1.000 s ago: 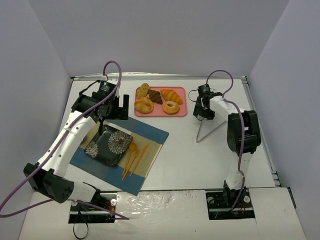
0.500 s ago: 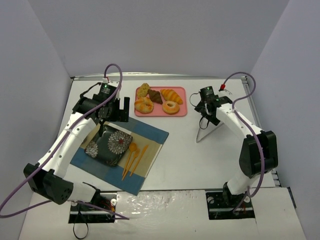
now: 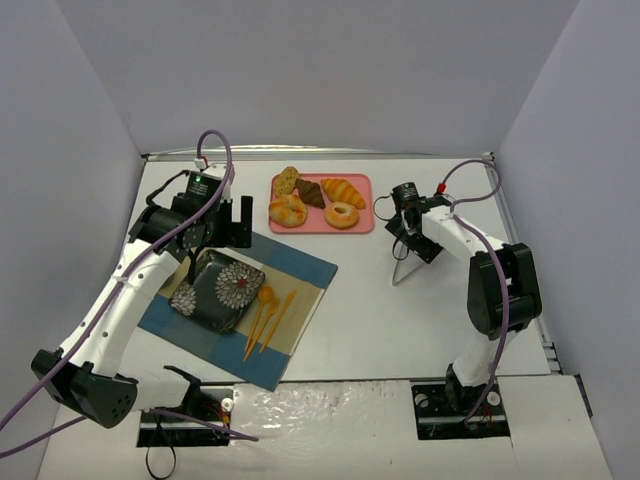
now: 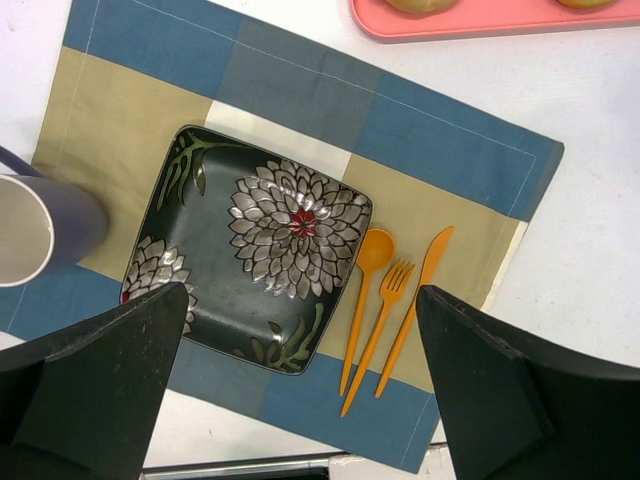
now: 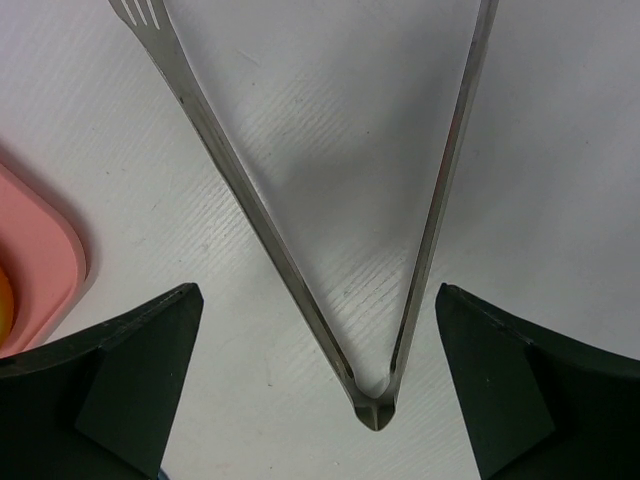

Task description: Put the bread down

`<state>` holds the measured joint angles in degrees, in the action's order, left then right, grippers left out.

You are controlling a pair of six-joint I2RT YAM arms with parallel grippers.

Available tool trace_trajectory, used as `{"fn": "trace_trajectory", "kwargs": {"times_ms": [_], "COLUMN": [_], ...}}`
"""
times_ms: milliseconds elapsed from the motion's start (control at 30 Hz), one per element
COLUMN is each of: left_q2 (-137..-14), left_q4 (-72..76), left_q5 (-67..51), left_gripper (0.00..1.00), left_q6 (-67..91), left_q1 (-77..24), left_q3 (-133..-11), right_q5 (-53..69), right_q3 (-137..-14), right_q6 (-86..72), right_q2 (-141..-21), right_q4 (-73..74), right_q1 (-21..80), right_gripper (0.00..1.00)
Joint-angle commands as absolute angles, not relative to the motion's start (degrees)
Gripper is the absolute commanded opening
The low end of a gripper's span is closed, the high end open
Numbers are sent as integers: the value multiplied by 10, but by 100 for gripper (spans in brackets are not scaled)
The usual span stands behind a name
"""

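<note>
From above: bread (image 3: pixel 310 192) lying on the pink tray (image 3: pixel 364 224) by the far wall, packed in among a croissant (image 3: pixel 346 189), a ring donut (image 3: pixel 342 214) and two paler buns, with too little gap to tell touching from apart. Left gripper (image 3: pixel 234 222) spread wide, holding nothing, hanging over the far edge of the checked placemat (image 3: pixel 300 268), just left of the tray. Flowered plate (image 3: pixel 222 288) partly under that arm. Right gripper (image 3: pixel 408 238) over metal tongs (image 3: pixel 402 268), white table (image 3: pixel 370 320) showing between these and the mat. From the left wrist: plate whole, orange cutlery (image 4: pixel 393 280) just beside it, cup (image 4: pixel 35 235) cut off at the left edge, only the tray's near rim at the top. From the right wrist: fingers (image 5: pixel 110 390) well apart, tongs lying between them — no contact visible; tray corner cut off at left.
</note>
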<state>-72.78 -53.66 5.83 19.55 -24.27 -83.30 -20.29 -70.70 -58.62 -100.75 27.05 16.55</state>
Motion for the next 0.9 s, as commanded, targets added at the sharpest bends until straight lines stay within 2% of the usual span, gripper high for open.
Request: {"fn": "trace_trajectory", "kwargs": {"times_ms": [0,867], "left_q2": [-714,-732], "left_q4": [-520,-521], "left_q5": [68,77], "left_gripper": [97,97], "left_q6": [194,189], "left_q1": [-241,-240], "left_q3": [-839,-846], "right_q5": [-225,-216], "right_q3": [-713,-669], "right_q6": [-580,-551], "right_q2": [-1001,-1021], "right_q4": [271,225], "right_q1": [160,146], "right_gripper": [100,100]}}
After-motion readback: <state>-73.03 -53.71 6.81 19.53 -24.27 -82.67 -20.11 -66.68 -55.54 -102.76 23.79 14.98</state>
